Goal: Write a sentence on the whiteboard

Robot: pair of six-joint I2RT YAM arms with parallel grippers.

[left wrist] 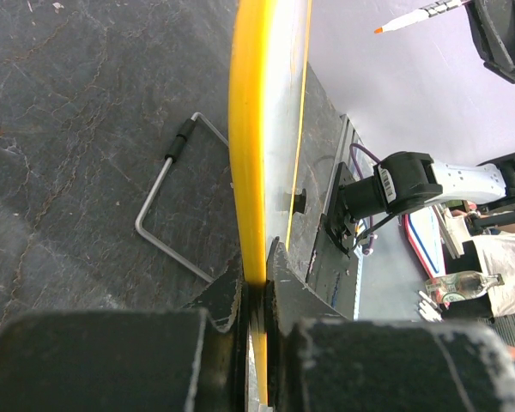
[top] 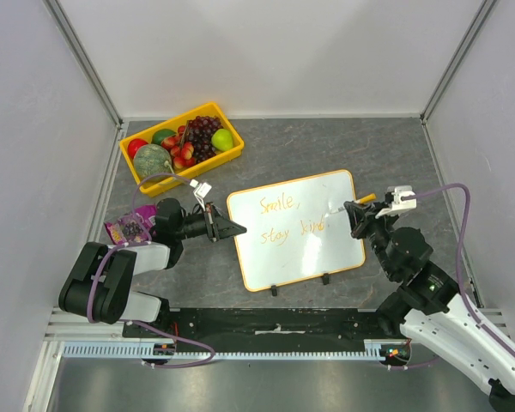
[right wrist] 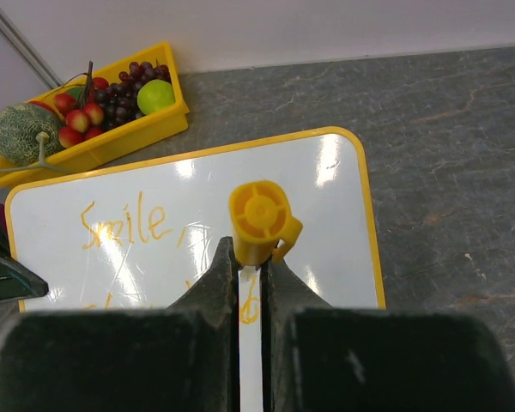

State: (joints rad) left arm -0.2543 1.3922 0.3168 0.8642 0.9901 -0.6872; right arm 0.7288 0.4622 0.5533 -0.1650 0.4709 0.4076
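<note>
The whiteboard (top: 300, 257), white with an orange-yellow rim, lies mid-table, propped on two black feet. Orange writing (top: 279, 206) reads "Smile," with "stay kind" below it. My left gripper (top: 234, 228) is shut on the board's left rim (left wrist: 247, 129); its jaws (left wrist: 256, 276) pinch the yellow edge. My right gripper (top: 350, 212) is shut on a marker (right wrist: 259, 219) with a yellow cap on its back end, over the board's right half (right wrist: 326, 223) near "kind". The marker's orange tip (left wrist: 379, 30) appears lifted off the surface. The writing shows partly in the right wrist view (right wrist: 124, 225).
A yellow fruit crate (top: 193, 169) with grapes, apples and a melon stands at the back left and shows in the right wrist view (right wrist: 112, 144). A purple packet (top: 127, 227) lies by the left arm. A wire stand (left wrist: 167, 197) sticks out behind the board.
</note>
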